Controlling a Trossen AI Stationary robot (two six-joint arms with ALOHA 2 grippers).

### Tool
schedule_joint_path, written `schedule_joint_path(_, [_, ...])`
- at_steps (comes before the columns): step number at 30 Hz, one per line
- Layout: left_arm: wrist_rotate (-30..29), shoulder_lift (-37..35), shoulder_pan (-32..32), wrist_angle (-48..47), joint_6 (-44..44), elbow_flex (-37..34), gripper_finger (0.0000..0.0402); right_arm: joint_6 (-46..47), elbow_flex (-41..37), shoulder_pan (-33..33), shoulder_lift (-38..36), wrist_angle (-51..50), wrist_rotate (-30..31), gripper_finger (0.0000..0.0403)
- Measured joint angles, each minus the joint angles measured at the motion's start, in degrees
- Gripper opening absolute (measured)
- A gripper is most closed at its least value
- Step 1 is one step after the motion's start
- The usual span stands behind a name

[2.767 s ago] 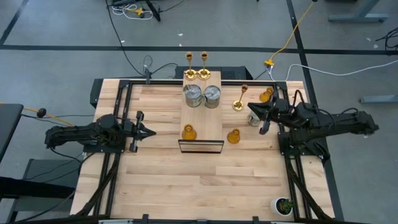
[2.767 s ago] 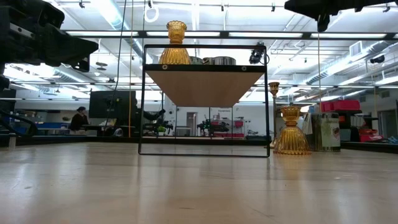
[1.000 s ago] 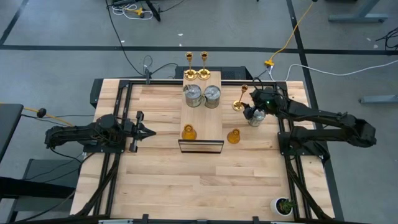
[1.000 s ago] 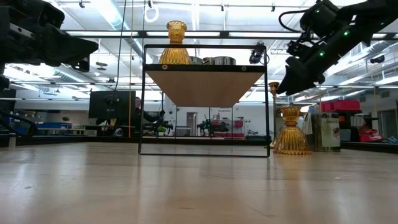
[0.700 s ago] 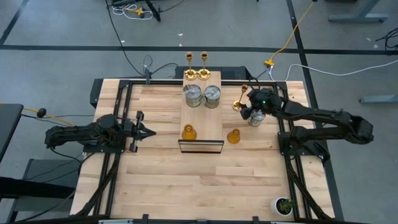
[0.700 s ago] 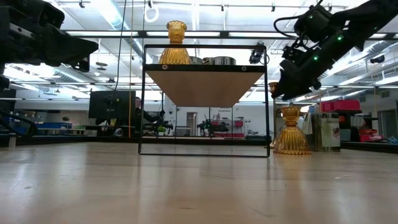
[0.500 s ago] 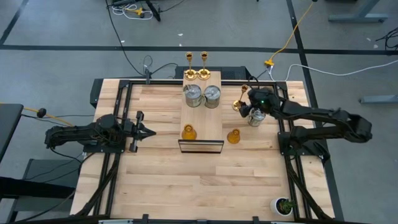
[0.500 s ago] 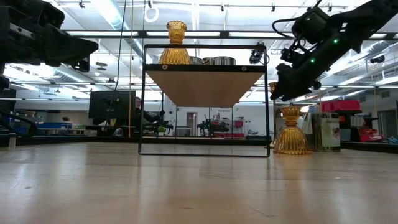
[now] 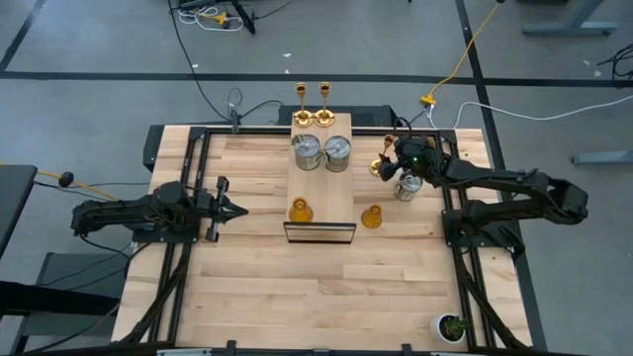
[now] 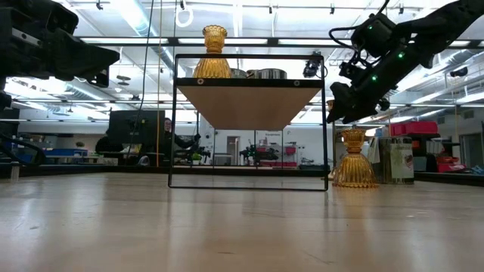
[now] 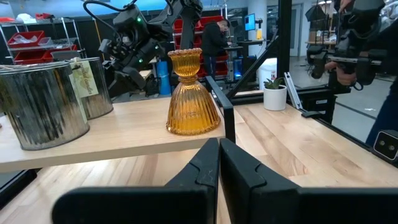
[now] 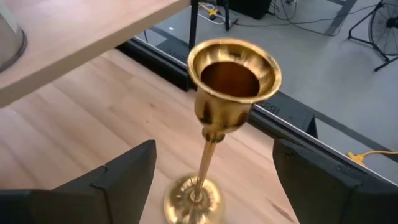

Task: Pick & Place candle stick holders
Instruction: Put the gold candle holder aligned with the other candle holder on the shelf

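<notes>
Gold candlestick (image 12: 214, 118) stands upright btwn right gripper's (image 12: 214, 180) spread jaws (untouched); left gripper (image 11: 219, 163) clenched, idle.

The work surface is a pale wooden plank table (image 9: 297, 287) with a black metal frame along its edges, standing on a grey concrete floor (image 9: 89, 59) marked with dark lines. Black cables (image 9: 203, 89) and a yellow cable (image 9: 457, 61) trail across that floor behind the table. From table height the room behind is a large open workshop with long ceiling strip lights (image 10: 136, 13), a dark monitor (image 10: 136, 125) and a person (image 10: 170, 136) standing near it. Red storage bins (image 11: 25, 38) sit on shelving in the left wrist view
</notes>
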Motion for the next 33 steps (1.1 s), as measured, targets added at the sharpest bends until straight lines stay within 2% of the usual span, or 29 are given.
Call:
schedule_joint_path(16, [-0.22,0.0,0.01,0.04,0.0,0.0,0.0018,-3.27,-0.02,-6.0,0.02,0.4,-4.67,0.0325])
schedule_joint_path(21, [-0.22,0.0,0.01,0.04,0.0,0.0,0.0018,-4.12,-2.69,-7.06,1.44,4.41,-9.14,0.0325])
schedule_joint_path(33, [-0.22,0.0,-0.01,0.07,-0.01,0.0,0.0018,-6.83,-4.31,-8.3,4.52,13.37,-9.34,0.0325])
